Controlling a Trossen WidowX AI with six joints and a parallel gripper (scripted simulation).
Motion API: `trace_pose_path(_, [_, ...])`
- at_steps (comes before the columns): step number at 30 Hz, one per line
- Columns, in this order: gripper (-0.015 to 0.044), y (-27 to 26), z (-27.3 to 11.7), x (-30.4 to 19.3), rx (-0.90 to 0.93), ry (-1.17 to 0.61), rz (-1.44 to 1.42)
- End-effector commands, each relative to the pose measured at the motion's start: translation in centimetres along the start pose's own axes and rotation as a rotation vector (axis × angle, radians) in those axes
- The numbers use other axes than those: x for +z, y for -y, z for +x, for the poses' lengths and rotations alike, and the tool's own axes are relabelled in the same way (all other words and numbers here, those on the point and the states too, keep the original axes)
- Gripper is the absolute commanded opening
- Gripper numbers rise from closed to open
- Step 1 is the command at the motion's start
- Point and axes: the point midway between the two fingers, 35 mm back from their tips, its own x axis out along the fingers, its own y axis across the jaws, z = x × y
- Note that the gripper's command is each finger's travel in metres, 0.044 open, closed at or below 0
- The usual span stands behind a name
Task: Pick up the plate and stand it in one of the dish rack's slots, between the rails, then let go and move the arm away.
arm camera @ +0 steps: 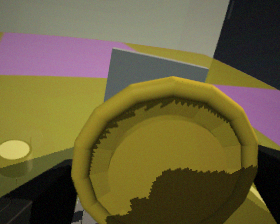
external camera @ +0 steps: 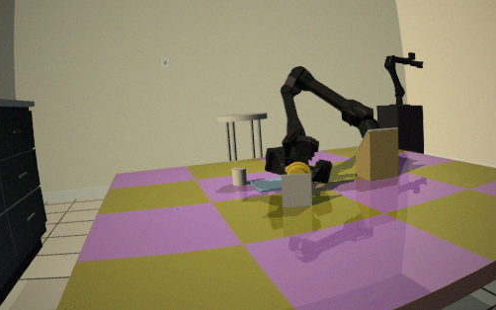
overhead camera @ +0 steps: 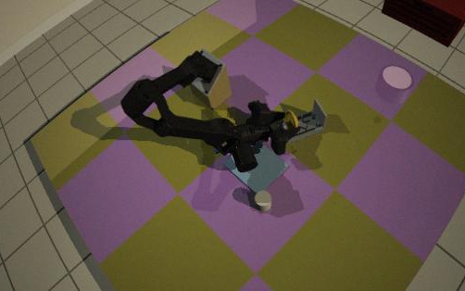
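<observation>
A yellow plate (overhead camera: 291, 119) (external camera: 298, 168) (arm camera: 171, 145) stands on edge, facing the wrist camera. My gripper (overhead camera: 283, 128) (external camera: 298, 166) (arm camera: 164, 163) is shut on the plate, one finger at each side of it. The small grey dish rack (overhead camera: 320, 115) (external camera: 296, 192) (arm camera: 151, 67) has a flat end wall standing beyond the plate. The plate is over the rack's end nearer the arm. In the wrist view it hides most of the rack, and its lower edge is out of sight. I cannot tell whether it sits between the rails.
A light blue square slab (overhead camera: 266, 170) (external camera: 266, 186) lies beside the gripper. A pale cylinder (overhead camera: 263, 200) (external camera: 239, 177) stands past it. A tan block (overhead camera: 220, 90) (external camera: 383, 155) stands near the arm's base. A see-through cylinder (overhead camera: 396, 78) (arm camera: 13, 150) stands beyond the rack.
</observation>
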Motion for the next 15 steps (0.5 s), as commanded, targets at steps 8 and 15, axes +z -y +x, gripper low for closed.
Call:
trace_pose_path(8, [0.04, 0.0, 0.0, 0.0, 0.0, 0.0, 0.0])
trace_pose_path(15, [0.04, 1.2, -0.4, 2.6, 0.002, -0.004, -0.002])
